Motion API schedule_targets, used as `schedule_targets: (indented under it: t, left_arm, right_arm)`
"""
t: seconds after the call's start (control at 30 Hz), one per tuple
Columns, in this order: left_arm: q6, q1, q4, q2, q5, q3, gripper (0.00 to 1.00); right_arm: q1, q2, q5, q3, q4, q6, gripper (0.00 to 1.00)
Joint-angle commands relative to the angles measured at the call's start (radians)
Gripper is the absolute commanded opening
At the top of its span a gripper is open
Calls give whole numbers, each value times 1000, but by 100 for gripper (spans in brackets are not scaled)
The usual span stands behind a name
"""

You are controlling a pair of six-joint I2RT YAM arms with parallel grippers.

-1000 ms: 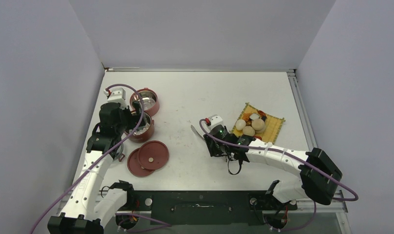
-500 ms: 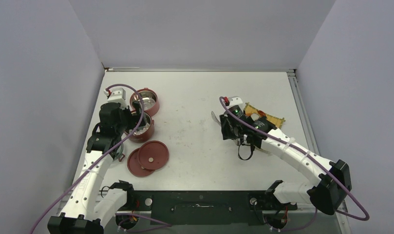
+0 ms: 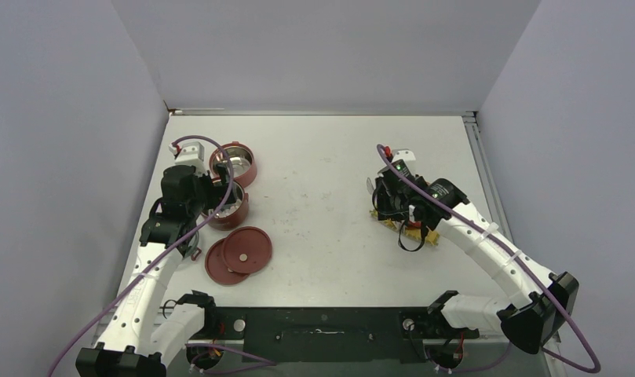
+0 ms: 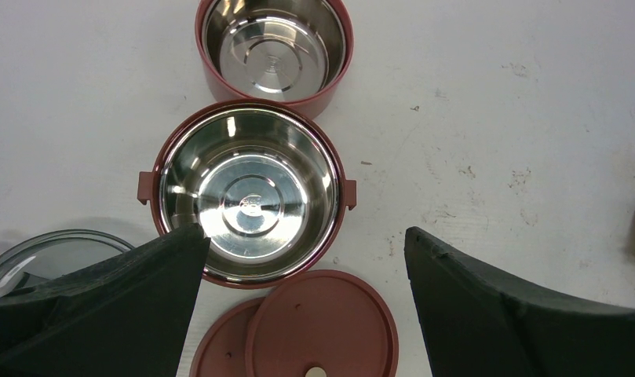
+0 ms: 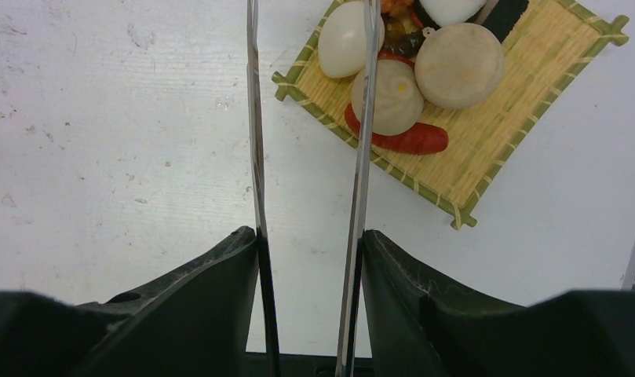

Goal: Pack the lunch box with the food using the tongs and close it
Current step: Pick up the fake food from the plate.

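— On the left half of the table [image 3: 314, 157], what does the lunch box look like?

— It lies in parts. There are two round dark-red bowls with shiny steel insides. The far bowl [image 4: 273, 47] and the near bowl [image 4: 251, 196] stand touching or almost touching, both upright and with nothing in them. The near one has a small lug on each side of its rim. Just in front of it lie two flat round dark-red lids [image 4: 322, 326], one overlapping the other, and the upper one has a small pale spot at its middle.

— And the left gripper [image 4: 304, 236]?

— It hangs over the near bowl with its fingers spread wide, pinching nothing.

— Where is the food?

— Well apart, on the right, heaped on a yellow woven mat [image 5: 487, 149]. It includes pale cream balls [image 5: 459, 64], smooth and rounded, a glossy red sausage piece [image 5: 412, 140] curving beneath them, and small orange bits [image 5: 396, 6] at the far edge of the heap.

— The tongs?

— The tongs [image 5: 256, 173] are long, thin and silver. Their two slim arms run forward out of the right gripper [image 5: 308, 243], whose fingers press on them from both sides. The arms stand apart. One is over bare table beside the mat, and the other crosses in front of the cream balls. Their tips are out of the wrist view, so whether they touch the food cannot be told.
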Motion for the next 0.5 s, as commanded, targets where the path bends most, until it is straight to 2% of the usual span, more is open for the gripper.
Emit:
schedule_targets:
  t: [0.0,0.47]
  left_arm:
    - [5,-10,19,-14,9,-4,96]
    - [5,-18,19,-17,4,-5,96]
  right_arm:
    - [-11,-38,45,42,-72,39,47]
    - [-19,-21,51,-39,-50,74,43]
